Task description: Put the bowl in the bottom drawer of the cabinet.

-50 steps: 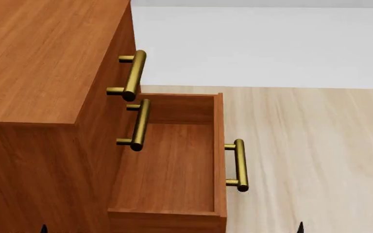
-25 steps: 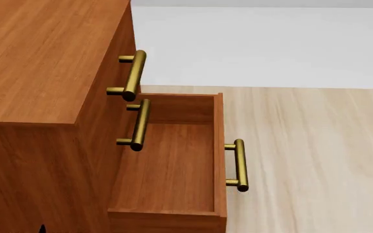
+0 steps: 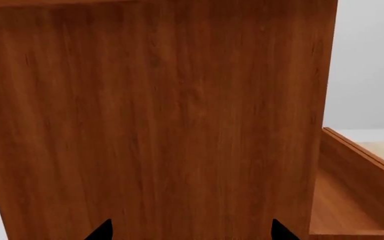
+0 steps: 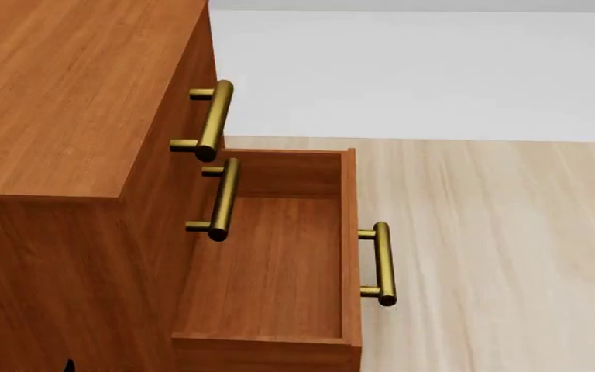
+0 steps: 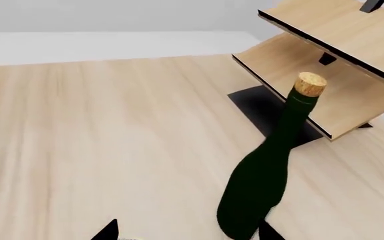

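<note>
below the cabinet (image 4: 70, 101), the bottom drawer (image 4: 266, 271) stands pulled open.

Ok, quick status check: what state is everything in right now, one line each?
bottom drawer: pulled open, nothing inside.
top drawer: closed.
middle drawer: closed.
wine bottle: upright, cork in.
left tool: tips apart, holding nothing, facing the cabinet side.
right tool: tips apart, near the bottle's base.
</note>
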Robot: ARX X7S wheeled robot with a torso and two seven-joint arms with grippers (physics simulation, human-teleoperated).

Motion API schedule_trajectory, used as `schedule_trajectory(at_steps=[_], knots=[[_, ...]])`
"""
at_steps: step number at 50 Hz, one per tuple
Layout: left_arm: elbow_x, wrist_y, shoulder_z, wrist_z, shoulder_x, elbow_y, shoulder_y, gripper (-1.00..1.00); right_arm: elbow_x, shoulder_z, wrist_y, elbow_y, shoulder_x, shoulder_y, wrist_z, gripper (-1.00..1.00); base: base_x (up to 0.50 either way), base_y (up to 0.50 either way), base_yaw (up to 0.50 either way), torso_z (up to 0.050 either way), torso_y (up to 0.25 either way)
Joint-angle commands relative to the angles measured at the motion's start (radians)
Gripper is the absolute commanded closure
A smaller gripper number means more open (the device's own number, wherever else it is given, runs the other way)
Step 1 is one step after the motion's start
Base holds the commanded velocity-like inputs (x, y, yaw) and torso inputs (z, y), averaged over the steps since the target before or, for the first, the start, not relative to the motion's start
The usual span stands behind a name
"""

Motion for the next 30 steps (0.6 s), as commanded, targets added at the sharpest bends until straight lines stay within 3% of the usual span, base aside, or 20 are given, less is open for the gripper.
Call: schedule_trajectory(at_steps=[1, 18, 30], knots=[[0.001, -0.001, 0.007, -0.004, -0.001, -0.005, -0.004, -1.00, -0.032, 0.018, 0.000, 0.061, -0.027, -0.043, -0.042, -1.00, 0.00, 0.00, 0.00, 0.000, 0.000], [-0.004, 0.008, 0.007, -0.009, -0.006, -0.007, 0.000, -1.00, -0.123, 0.018, -0.016, 0.094, -0.099, -0.122, -0.115, -1.00, 0.00, 0.00, 0.00, 0.000, 0.000], [-0.009, 0.007, 0.007, -0.014, -0.010, -0.003, 0.000, -1.00, -0.146, -0.087, -0.010, 0.127, -0.096, -0.043, -0.117, -1.00, 0.00, 0.00, 0.00, 0.000, 0.000]])
